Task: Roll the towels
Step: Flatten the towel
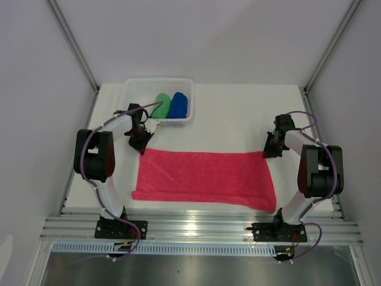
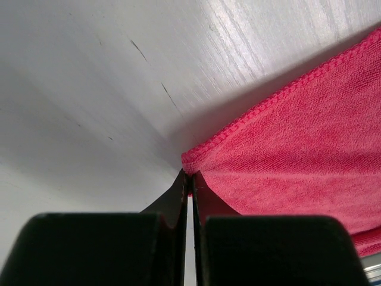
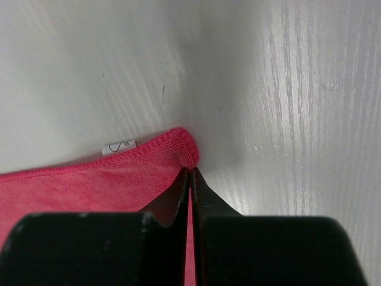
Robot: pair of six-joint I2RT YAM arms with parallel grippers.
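The pink-red towel [image 1: 205,180] lies spread flat on the white table. My left gripper [image 1: 141,145] is shut on its far left corner, with the pink-red towel [image 2: 297,155] pinched at the fingertips in the left wrist view. My right gripper [image 1: 271,149] is shut on its far right corner, where the pink-red towel [image 3: 107,179] with its small white label [image 3: 118,147] shows in the right wrist view. The green towel [image 1: 162,105] and the blue towel [image 1: 178,105] lie rolled in the basket.
The white mesh basket [image 1: 136,90] stands at the back left of the table, just behind my left gripper. Grey walls close in both sides. A metal rail [image 1: 202,229] runs along the near edge.
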